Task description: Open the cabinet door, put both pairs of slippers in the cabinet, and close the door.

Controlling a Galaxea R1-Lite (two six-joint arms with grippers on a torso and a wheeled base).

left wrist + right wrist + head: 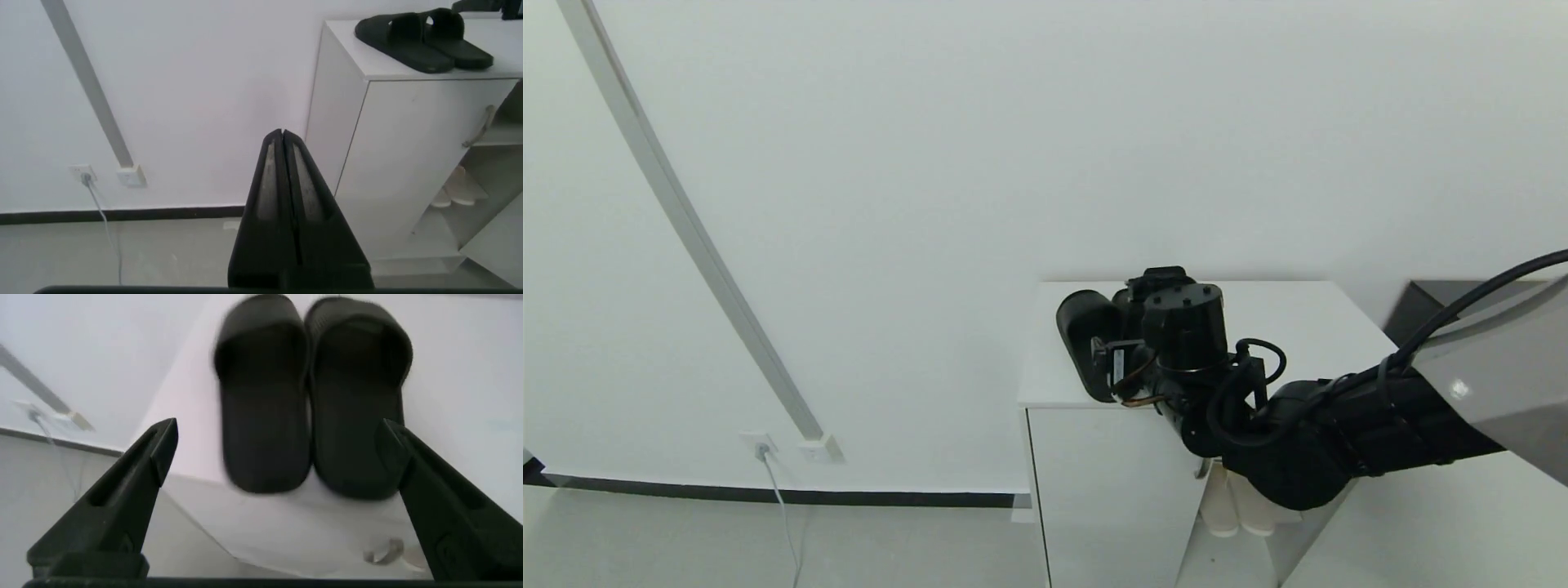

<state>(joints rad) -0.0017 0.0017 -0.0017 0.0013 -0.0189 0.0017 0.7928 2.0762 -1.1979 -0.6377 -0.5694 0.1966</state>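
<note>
Cabinet (409,163) open, white slippers (462,189) inside; black slippers (310,400) unstowed, just ahead of wide-spread right gripper (279,433); left gripper (283,139) pinched closed, empty.

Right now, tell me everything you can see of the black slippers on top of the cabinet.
The black slippers are a pair of slides, each with a broad band over the foot, matte and rubbery in look. They lie soles down, side by side and touching, on the white cabinet top close to its front edge. The right gripper faces them, open wider than the pair, and nothing grips them.
</note>
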